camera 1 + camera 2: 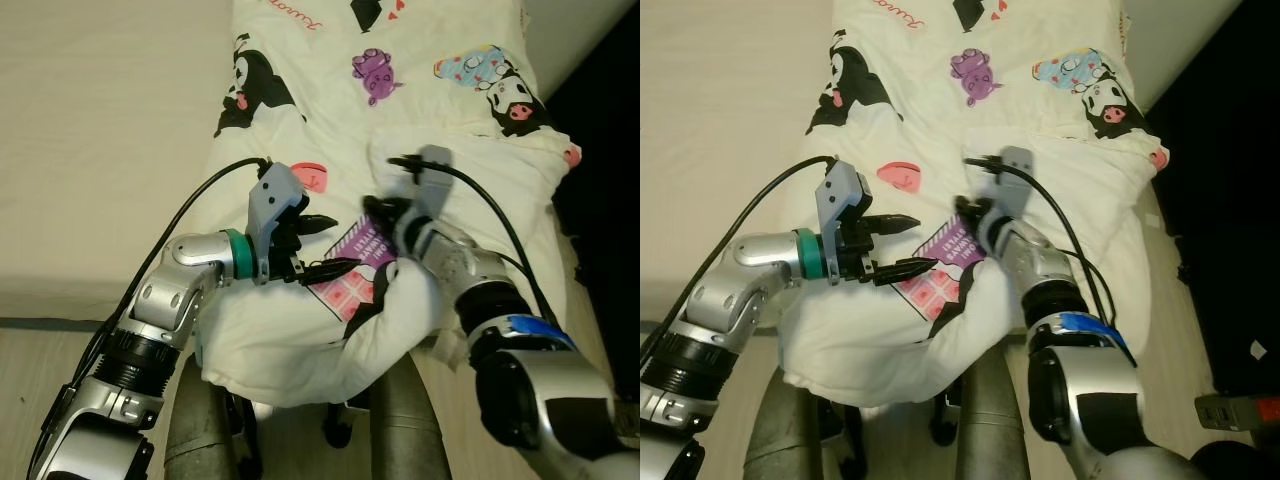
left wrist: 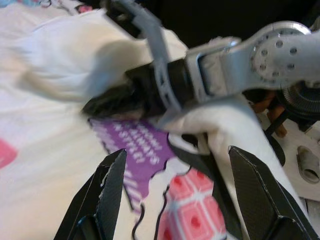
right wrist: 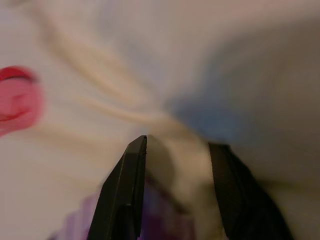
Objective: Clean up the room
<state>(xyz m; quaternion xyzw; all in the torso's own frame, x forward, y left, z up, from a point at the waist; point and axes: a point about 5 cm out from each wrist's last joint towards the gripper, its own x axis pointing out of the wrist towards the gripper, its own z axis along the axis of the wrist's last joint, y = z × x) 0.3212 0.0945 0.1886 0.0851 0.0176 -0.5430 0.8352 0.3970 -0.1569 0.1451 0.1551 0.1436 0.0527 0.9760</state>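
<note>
A white blanket [image 1: 290,345] printed with cartoon figures lies bunched along the bed, its near end hanging over my legs. My left gripper [image 1: 342,243] hovers open just above it, fingers pointing at a purple and pink print [image 1: 352,262]. In the left wrist view that print [image 2: 135,150] lies between the spread fingers [image 2: 112,185]. My right gripper [image 1: 385,215] moves quickly just above the blanket beside the purple print. In the right wrist view white cloth [image 3: 175,150] lies beyond its open, empty fingers [image 3: 131,170].
The cream bed sheet [image 1: 100,120] stretches away to the left. A strip of pale wooden floor [image 1: 40,370] runs below the bed edge. Dark floor space [image 1: 610,150] lies to the right of the bed. Small objects lie on the floor [image 2: 305,165] by my right arm.
</note>
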